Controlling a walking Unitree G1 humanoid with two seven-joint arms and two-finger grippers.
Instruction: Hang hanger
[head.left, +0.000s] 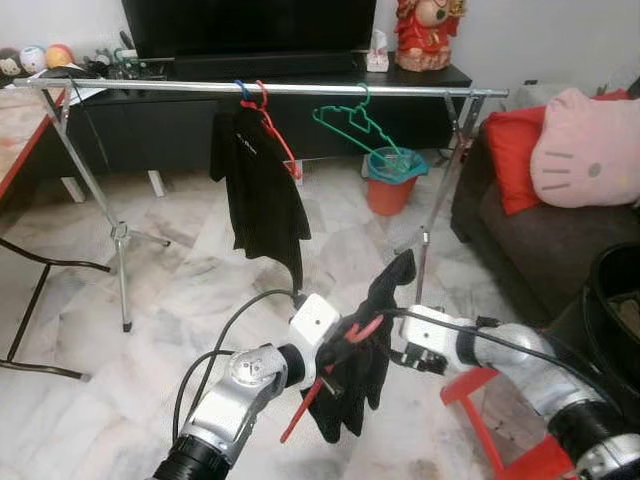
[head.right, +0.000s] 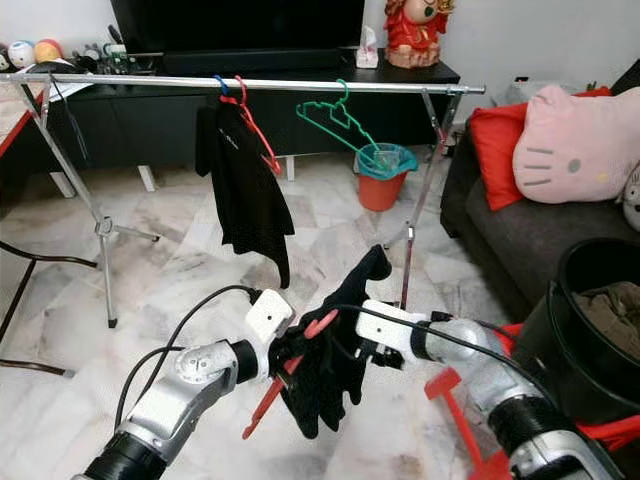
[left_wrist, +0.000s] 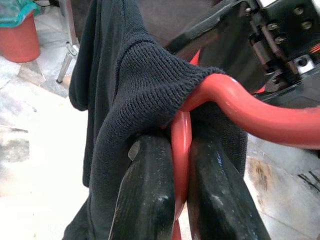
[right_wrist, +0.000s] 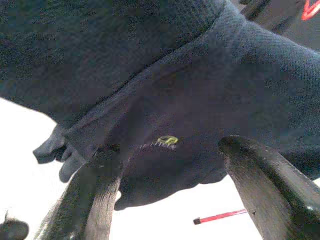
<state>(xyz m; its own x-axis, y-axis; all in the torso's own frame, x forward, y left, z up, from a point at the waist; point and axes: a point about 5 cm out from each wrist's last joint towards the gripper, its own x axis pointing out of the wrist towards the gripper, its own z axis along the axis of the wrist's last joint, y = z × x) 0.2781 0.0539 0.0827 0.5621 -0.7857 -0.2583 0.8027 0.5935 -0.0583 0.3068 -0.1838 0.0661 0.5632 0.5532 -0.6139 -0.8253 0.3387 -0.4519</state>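
- Left eye view: we hold a red hanger (head.left: 345, 345) draped with a black garment (head.left: 365, 365) low in front of us, well below the clothes rail (head.left: 270, 89) it must reach. Our left gripper (head.left: 335, 352) reaches in from the lower left, forearm angled up and inward. The right gripper (head.left: 398, 352) comes in from the right at about the same height, elbow bent. We judge the garment is only loosely draped and could slide off during the lift.
- Right eye view: the rail already carries a black shirt on a blue hanger, with a red hanger (head.right: 243, 170) beside it, and an empty green hanger (head.right: 345, 125). The free stretch between them is short, so a poorly aimed hook could snag either one. We cannot see our hanger's hook under the cloth, which makes aiming harder.
- Left wrist view: the left gripper's fingers (left_wrist: 145, 200) are clamped tight on the red hanger's bar, knit cloth bunched right over the grip. If cloth is pinched along with the plastic, the hanger could twist as we raise it.
- Right wrist view: the right gripper's fingers (right_wrist: 270, 185) stand spread apart, grasping nothing, with the dark garment hanging just beyond them. Closing here would catch only fabric and tug it off the hanger.
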